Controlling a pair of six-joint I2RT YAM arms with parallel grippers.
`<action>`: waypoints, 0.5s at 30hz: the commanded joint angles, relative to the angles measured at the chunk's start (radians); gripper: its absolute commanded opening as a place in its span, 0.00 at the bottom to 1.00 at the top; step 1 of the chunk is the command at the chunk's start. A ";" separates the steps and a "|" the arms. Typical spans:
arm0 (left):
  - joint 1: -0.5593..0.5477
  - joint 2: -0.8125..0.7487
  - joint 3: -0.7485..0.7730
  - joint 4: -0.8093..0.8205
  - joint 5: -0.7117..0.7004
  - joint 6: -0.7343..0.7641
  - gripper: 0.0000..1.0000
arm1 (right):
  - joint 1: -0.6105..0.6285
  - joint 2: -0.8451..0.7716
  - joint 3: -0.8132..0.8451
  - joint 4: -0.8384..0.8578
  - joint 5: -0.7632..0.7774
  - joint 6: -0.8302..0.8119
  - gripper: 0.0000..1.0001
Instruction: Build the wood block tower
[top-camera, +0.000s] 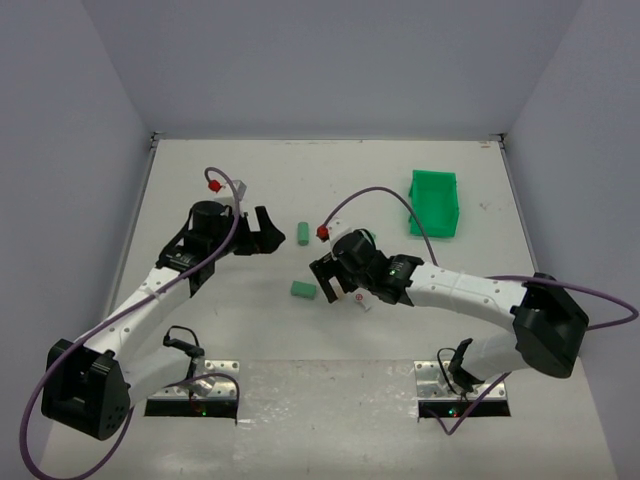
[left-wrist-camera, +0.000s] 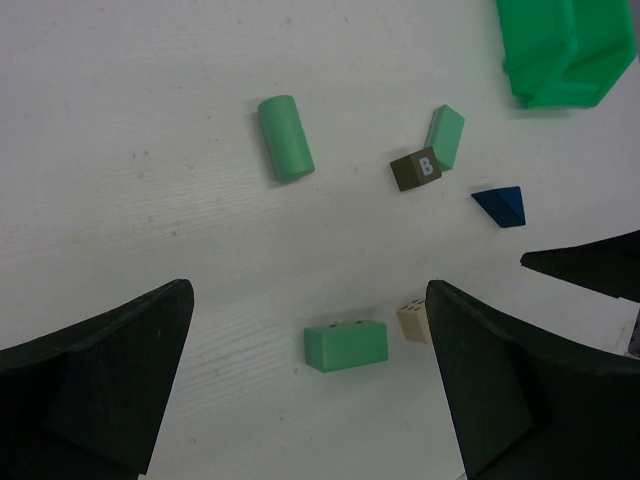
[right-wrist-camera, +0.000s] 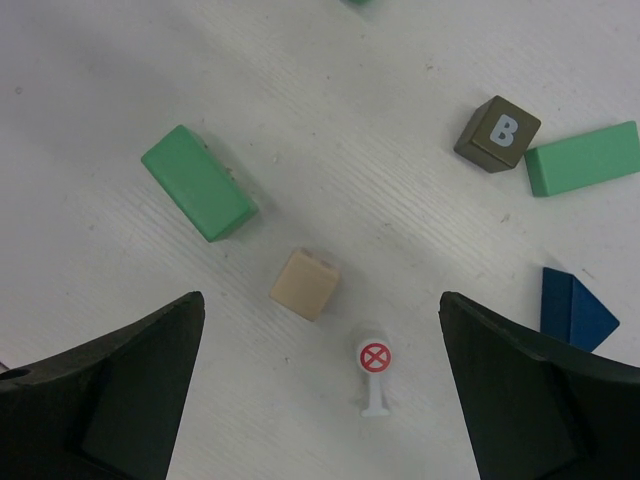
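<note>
At the left, our left hand (top-camera: 262, 232) hangs with its fingers spread wide, gripping nothing. Just right of it a green cylinder (top-camera: 303, 233) lies on the bench (top-camera: 250, 170), with a green block (top-camera: 303, 289) nearer us. Our right hand (top-camera: 322, 280) is likewise wide and empty above a tan cube (right-wrist-camera: 305, 283) and a tiny sign (right-wrist-camera: 375, 375). A lettered brown cube (right-wrist-camera: 497, 133), a second green block (right-wrist-camera: 582, 158) and a blue wedge (right-wrist-camera: 575, 312) lie singly. A green bin (top-camera: 434, 203) sits far right.

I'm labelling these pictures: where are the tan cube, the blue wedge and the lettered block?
tan cube (right-wrist-camera: 305, 283), right wrist view, on its top face.
blue wedge (right-wrist-camera: 575, 310), right wrist view, on its sloped face.
lettered block (right-wrist-camera: 498, 133), right wrist view, on the face marked B.
</note>
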 joint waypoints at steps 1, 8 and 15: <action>-0.008 -0.016 0.006 0.051 0.037 0.019 1.00 | -0.004 0.033 0.006 0.017 0.029 0.142 0.99; -0.008 -0.025 0.008 0.025 -0.013 -0.005 1.00 | -0.003 0.121 0.021 0.034 0.045 0.237 0.99; -0.008 -0.038 0.004 0.017 -0.049 -0.018 1.00 | -0.004 0.182 0.008 0.030 0.074 0.289 0.88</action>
